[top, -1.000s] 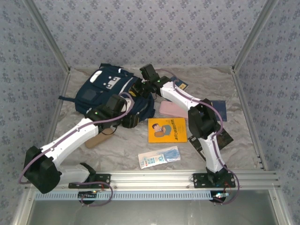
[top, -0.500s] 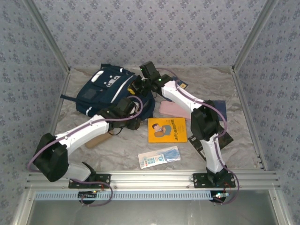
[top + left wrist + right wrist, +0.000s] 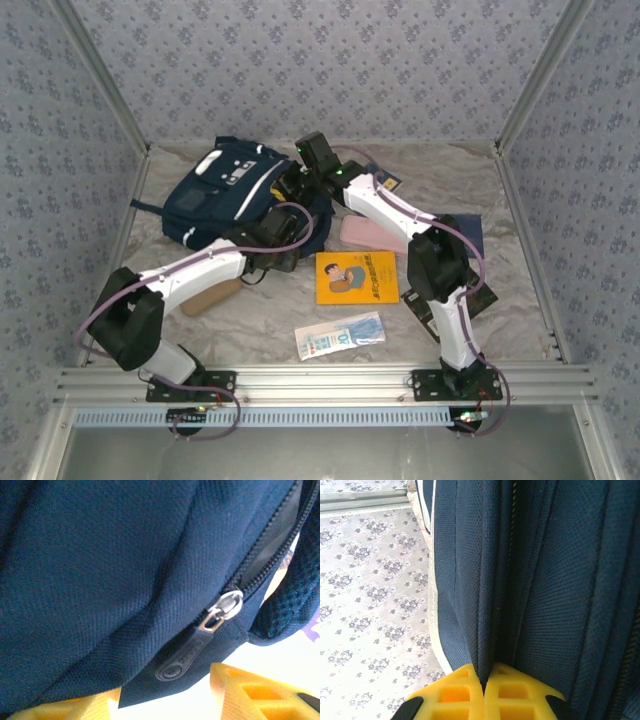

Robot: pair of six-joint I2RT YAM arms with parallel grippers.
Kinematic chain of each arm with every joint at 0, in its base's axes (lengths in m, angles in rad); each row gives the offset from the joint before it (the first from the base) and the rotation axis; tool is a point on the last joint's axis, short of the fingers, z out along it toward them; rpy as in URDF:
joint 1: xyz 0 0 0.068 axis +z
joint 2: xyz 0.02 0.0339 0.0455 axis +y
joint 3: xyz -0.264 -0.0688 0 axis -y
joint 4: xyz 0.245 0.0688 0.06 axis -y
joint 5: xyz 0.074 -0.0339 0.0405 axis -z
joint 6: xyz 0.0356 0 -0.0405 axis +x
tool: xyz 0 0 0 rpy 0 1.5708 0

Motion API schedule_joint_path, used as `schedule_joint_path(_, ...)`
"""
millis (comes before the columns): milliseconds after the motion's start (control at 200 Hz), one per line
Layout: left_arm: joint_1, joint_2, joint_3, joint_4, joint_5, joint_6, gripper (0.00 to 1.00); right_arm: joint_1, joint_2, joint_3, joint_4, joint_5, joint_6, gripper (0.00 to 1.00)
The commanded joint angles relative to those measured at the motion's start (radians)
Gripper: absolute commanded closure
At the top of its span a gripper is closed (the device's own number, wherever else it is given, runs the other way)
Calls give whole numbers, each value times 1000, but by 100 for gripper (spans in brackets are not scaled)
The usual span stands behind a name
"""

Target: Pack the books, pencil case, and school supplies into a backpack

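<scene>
Pinching a fold of the backpack, the right tool presses its yellow fingers together on the navy cloth. The left tool stands open, fingers apart, with a zipper pull hanging just above the gap. The zipper beyond the pull shows a dark slit, but the contents cannot be seen. From above, both tools' fingers are hard to make out against the bag. The orange book and packet lie on the tabletop toward the arm bases.
</scene>
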Motion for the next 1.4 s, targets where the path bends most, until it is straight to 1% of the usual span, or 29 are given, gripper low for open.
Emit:
schedule_joint_path(0, -23, 19, 59, 68, -89, 5, 55, 26, -83, -7, 82, -31, 41, 100)
schedule_joint_path(90, -29, 35, 75, 75, -94, 11, 63, 31, -83, -27, 104, -34, 53, 100)
schedule_joint_path(260, -32, 60, 91, 90, -83, 31, 85, 34, -84, -51, 117, -35, 58, 100)
schedule_joint_path(400, -32, 49, 71, 112, -74, 49, 100, 30, -84, -70, 117, -41, 56, 100)
schedule_joint_path(749, -23, -38, -14, 90, -111, 92, 100, -17, -118, -124, 80, -6, -11, 100)
schedule_joint_path(974, -3, -70, -42, 61, -101, 93, 100, -41, -133, -139, 70, 2, -35, 100)
schedule_joint_path(1399, -4, -115, -97, -1, -73, 94, 100, -67, -132, -114, 44, 0, -90, 100)
